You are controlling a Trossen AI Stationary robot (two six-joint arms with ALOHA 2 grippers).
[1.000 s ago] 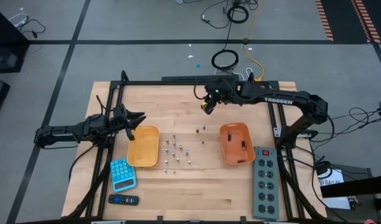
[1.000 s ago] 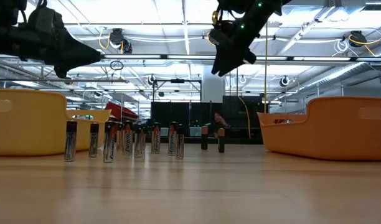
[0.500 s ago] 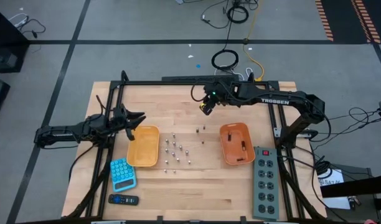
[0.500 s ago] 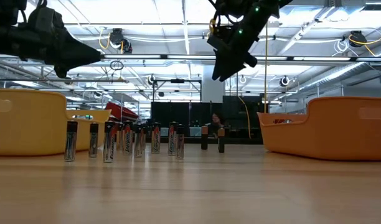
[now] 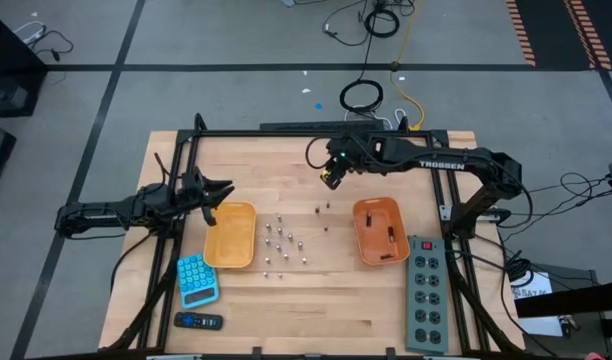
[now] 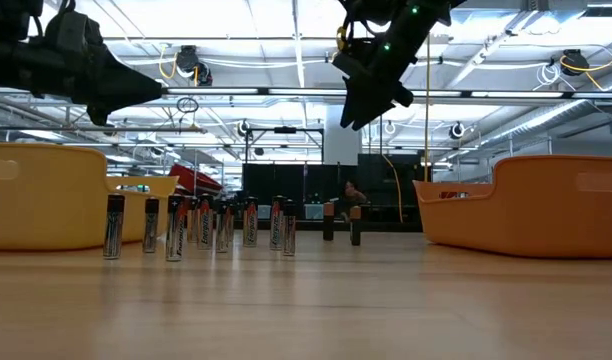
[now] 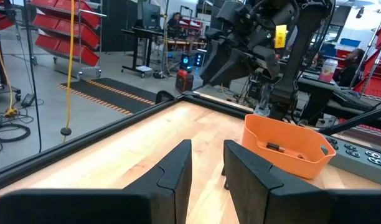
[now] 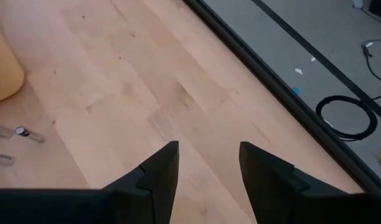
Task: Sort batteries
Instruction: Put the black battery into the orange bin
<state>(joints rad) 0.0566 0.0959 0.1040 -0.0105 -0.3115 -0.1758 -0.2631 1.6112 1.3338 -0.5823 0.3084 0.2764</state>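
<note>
1. Batteries are standing upright in a loose cluster at the centre of the high view, on the table between the two orange trays; a few dark ones are standing apart, toward the upper right of the cluster.
2. In the low view the batteries are lining up left of centre, with the two dark ones just right of them and bare wood open in front.
3. Left orange tray is sitting just left of the cluster; the right orange tray is lying well clear on the right, with two dark items inside.
4. Right gripper is hanging high above the table near the upper edge of its frame, fingers spread and empty.
5. Left gripper is waiting at the table's left edge, just above the left tray, fingers parted and holding nothing.
</note>
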